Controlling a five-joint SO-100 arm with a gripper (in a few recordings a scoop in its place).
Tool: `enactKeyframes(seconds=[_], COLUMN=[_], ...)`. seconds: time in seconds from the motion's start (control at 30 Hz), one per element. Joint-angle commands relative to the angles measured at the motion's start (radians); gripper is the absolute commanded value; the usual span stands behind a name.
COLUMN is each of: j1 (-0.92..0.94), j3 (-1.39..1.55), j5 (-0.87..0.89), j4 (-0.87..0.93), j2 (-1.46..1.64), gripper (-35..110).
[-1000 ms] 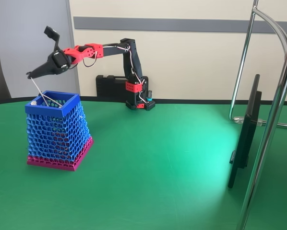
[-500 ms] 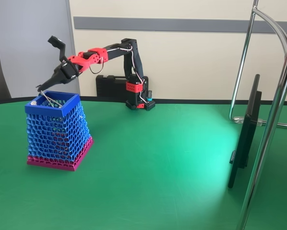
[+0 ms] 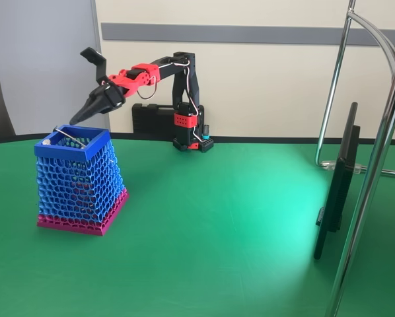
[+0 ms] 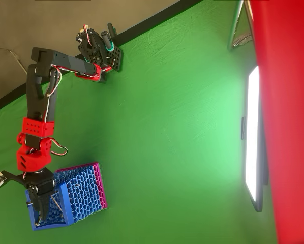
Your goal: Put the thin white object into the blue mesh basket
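The blue mesh basket (image 3: pixel 78 181) with a magenta base stands on the green table at the left; from overhead the basket (image 4: pixel 83 193) is at the lower left. The thin white object (image 3: pixel 70 134) lies slanted in the basket's mouth, its upper end by the far rim; in the overhead view the thin white object (image 4: pixel 58 203) shows inside the mesh. My gripper (image 3: pixel 78 86) hangs just above the basket's back rim. Its jaws are partly open, both pointing down and left toward the rim. Nothing is held.
A small grey ball end (image 3: pixel 46 140) sits at the basket's left rim. The arm's base (image 3: pixel 191 140) and a black case (image 3: pixel 151 119) stand at the table's back edge. A dark screen (image 3: pixel 336 191) and chrome stand tubes (image 3: pixel 382 132) occupy the right side.
The thin white object has left the gripper's tip and dropped into the basket. The open gripper has drawn back to the right, away from the basket's left side.
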Motion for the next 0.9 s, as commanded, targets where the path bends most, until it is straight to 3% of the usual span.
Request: enactKeyframes(seconds=[0.0, 0.33, 0.87], j1=[-0.031, -0.144, -0.350], j3=[0.026, 0.327, 0.838], j5=[-0.005, 0.087, 0.397], j4=[-0.025, -0.075, -0.075], j2=[0.100, 0.385, 0.896], gripper=[26, 24, 16])
